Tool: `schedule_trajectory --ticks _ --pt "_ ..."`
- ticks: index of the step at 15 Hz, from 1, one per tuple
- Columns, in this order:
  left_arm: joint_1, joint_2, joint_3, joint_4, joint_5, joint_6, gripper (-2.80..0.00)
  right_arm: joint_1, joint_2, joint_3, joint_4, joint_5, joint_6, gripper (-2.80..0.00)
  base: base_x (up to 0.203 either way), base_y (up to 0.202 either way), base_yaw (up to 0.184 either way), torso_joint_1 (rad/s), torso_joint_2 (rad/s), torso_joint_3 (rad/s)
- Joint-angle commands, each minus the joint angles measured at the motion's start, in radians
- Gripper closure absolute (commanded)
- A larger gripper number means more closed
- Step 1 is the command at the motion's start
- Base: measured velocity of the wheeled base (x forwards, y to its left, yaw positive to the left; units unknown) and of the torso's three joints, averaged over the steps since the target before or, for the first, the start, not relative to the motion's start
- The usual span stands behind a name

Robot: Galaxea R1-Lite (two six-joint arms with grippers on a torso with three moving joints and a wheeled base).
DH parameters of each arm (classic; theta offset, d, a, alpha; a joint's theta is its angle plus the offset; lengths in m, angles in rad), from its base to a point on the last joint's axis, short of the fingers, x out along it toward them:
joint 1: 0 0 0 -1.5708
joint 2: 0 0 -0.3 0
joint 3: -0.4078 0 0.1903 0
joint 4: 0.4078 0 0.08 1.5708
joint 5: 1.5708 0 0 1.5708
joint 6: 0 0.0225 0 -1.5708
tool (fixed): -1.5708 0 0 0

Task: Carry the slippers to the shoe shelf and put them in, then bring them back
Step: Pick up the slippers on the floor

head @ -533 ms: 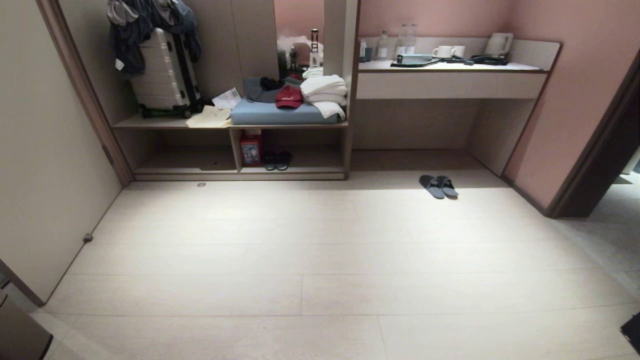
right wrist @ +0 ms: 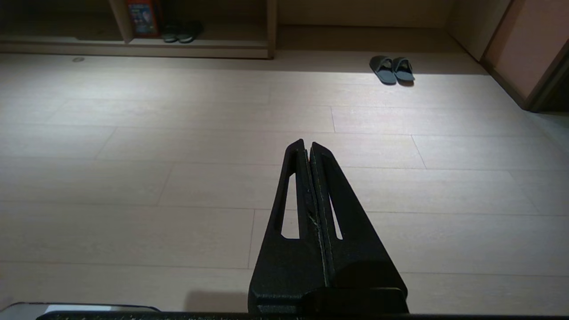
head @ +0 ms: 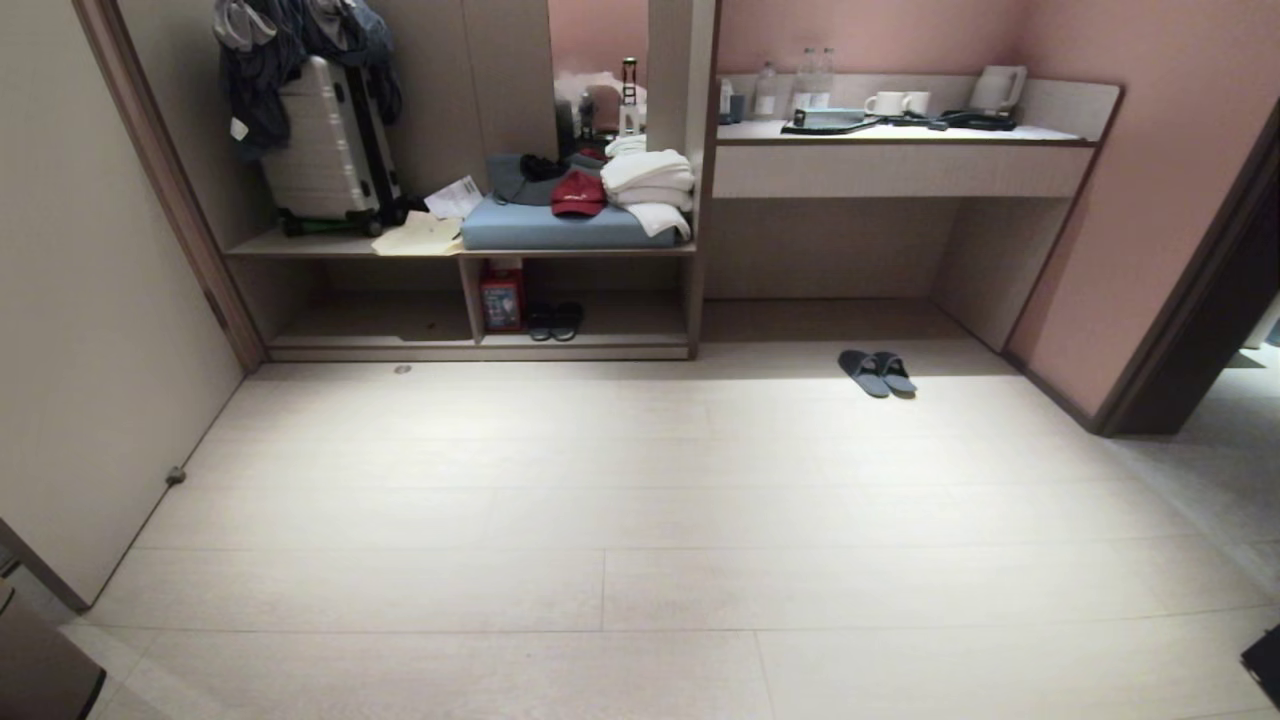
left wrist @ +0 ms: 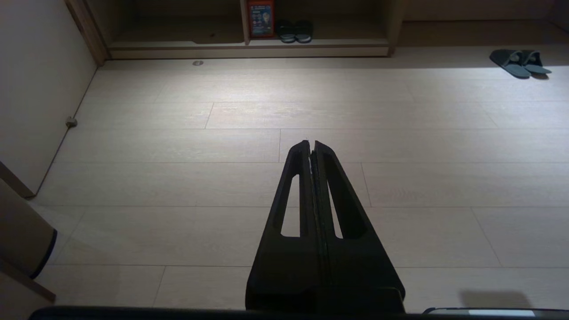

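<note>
The grey-blue slippers (head: 878,372) lie side by side on the pale floor in front of the desk recess, also in the left wrist view (left wrist: 519,63) and right wrist view (right wrist: 392,69). The shoe shelf (head: 480,310), a low wood-grain cubby unit with a divider, stands at the back left (left wrist: 249,43) (right wrist: 133,42). My left gripper (left wrist: 310,143) and right gripper (right wrist: 307,143) are both shut and empty, hanging over bare floor far short of the slippers. Neither arm shows in the head view.
A black pair of slippers (head: 555,321) and a red box (head: 501,298) sit in the shelf's right cubby. Above are a suitcase (head: 325,145), blue cushion (head: 550,226), red cap and towels. A desk counter (head: 900,160) holds cups and a kettle. Wall at left, doorway at right.
</note>
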Motion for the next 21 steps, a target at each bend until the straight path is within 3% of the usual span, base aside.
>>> schedule_trajectory --ticks 1,16,21 --pt "0.001 0.001 0.000 0.000 0.000 -0.002 0.00 0.000 0.001 0.000 -0.001 0.000 0.000 0.00 0.000 0.000 0.000 0.000 0.00 0.000" --pt "0.001 0.001 0.000 0.000 0.000 -0.003 0.00 0.000 -0.001 0.000 -0.001 0.000 0.000 0.00 0.000 0.000 0.000 0.000 0.00 0.000" --pt "0.000 0.001 0.000 0.000 0.000 -0.003 0.00 0.000 -0.001 0.000 -0.001 0.000 0.000 0.00 0.159 0.000 -0.001 0.002 0.00 0.003"
